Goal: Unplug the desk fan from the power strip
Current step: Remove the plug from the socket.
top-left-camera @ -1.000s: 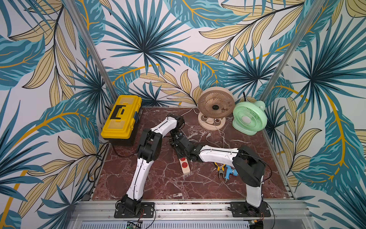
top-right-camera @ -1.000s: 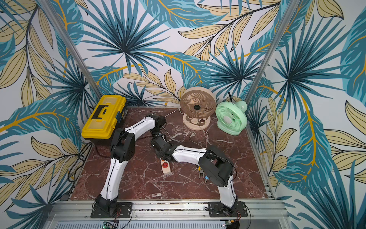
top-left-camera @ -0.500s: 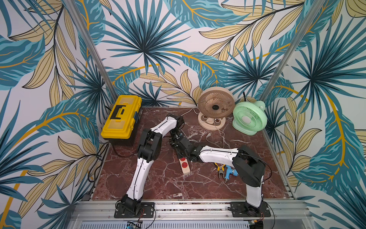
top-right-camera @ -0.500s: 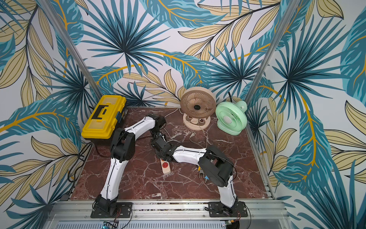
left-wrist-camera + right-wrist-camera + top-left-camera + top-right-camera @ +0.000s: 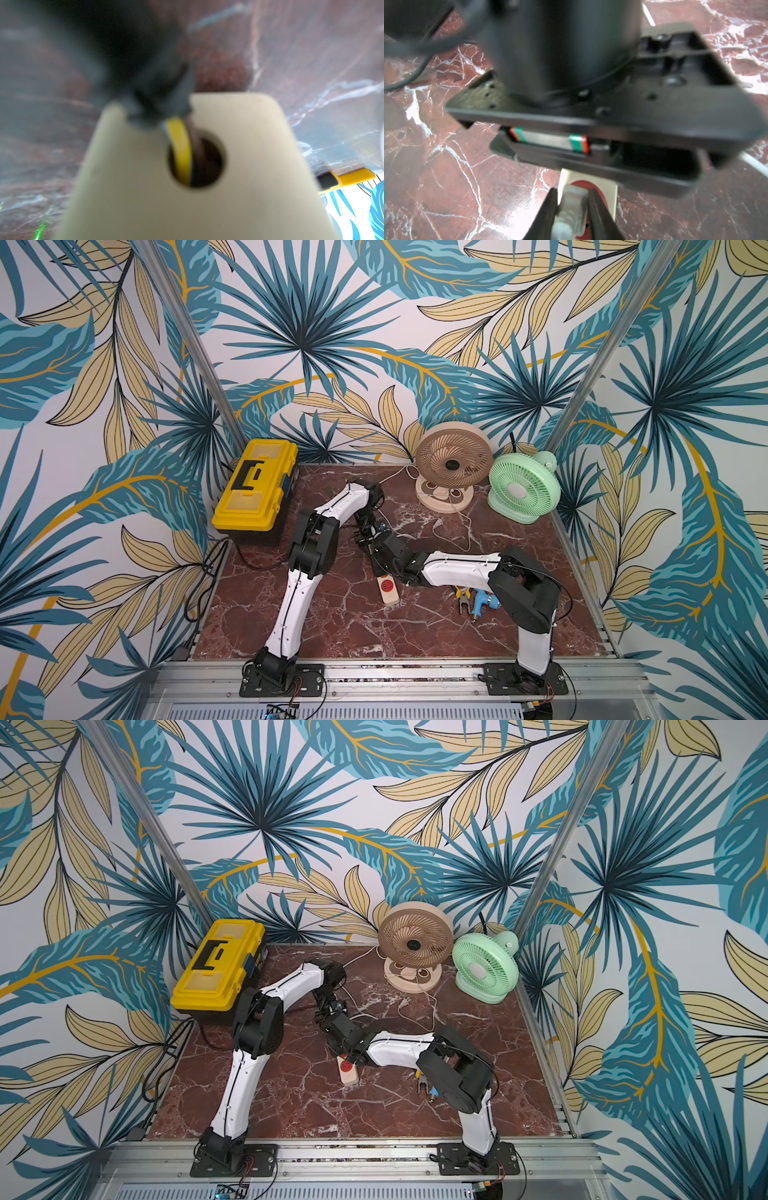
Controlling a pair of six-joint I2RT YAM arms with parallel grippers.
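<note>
The right pincer (image 5: 572, 194) is pinching the plug (image 5: 570, 216) seated in a red socket (image 5: 579, 183) of the power strip (image 5: 390, 593), lying mid-worktop (image 5: 365, 639); the left pincer (image 5: 362, 533), pressed together, is sitting at its far end.

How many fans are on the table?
2. The beige fan stands at the back edge of the table, and the green fan stands right beside it, nearer the back corner.

The cream power strip (image 5: 390, 600) lies flat beneath my right pincer (image 5: 572, 198), which pinches the pale plug (image 5: 572, 209) in its red socket (image 5: 581, 184).
</note>
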